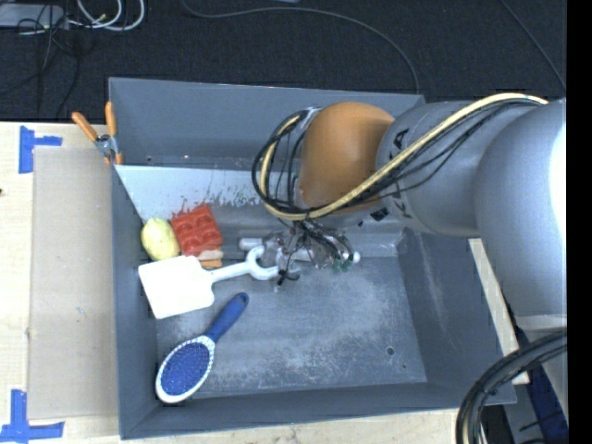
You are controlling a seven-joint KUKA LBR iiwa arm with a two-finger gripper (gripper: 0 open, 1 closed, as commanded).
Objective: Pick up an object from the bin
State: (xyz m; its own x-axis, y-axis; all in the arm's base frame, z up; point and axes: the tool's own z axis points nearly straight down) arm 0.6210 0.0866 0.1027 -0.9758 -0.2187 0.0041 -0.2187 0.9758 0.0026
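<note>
White spatula [176, 287] lay in the left half of the grey metal bin [351, 331], its flat square blade toward the left wall and its handle running to the right, ending in a rounded loop near the middle of the floor. The gripper [289, 266] was down low at that looped end, touching or just beside it, with the orange cover [342, 155] and a bundle of black and yellow cables [277, 169] directly above it. The metal parts of the wrist crowded the spot, so whether the fingers were open or closed could not be told, nor whether the loop sat between them. The spatula's blade rested flat on the bin floor. Just behind the blade, toward the sloping back wall, stood a red block [196, 229] with a ridged top, and touching its left side lay a small yellow-green fruit-shaped piece [159, 239], close to the blade's upper corner. In front of the spatula, nearer the front-left corner, a blue hairbrush [190, 366] lay on its back with its oval, white-rimmed bristle head toward the corner and its blue handle pointing up and to the right, its tip near the spatula's blade but apart from the gripper. The right half of the bin floor was bare, scuffed metal, and the thick grey arm [481, 174] came in over the bin's right rim.
</note>
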